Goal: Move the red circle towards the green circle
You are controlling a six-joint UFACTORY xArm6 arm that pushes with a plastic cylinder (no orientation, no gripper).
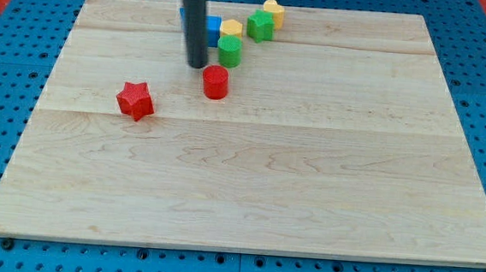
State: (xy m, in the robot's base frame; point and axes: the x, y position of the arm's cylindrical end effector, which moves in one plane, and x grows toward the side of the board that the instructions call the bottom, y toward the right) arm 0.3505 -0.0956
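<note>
The red circle [216, 82] is a short red cylinder on the wooden board, left of centre near the view's top. The green circle [229, 51] is a short green cylinder just above it and slightly to the right, with a small gap between them. My tip [196, 65] is the lower end of the dark rod, just left of the red circle and a little above it, close to both circles. I cannot tell if it touches either.
A red star [135, 100] lies to the left of the red circle. Behind the green circle sit a blue block [210, 28], partly hidden by the rod, a yellow block [231, 27], a green block [260, 25] and another yellow block [274, 12]. The wooden board [309, 175] lies on a blue surface.
</note>
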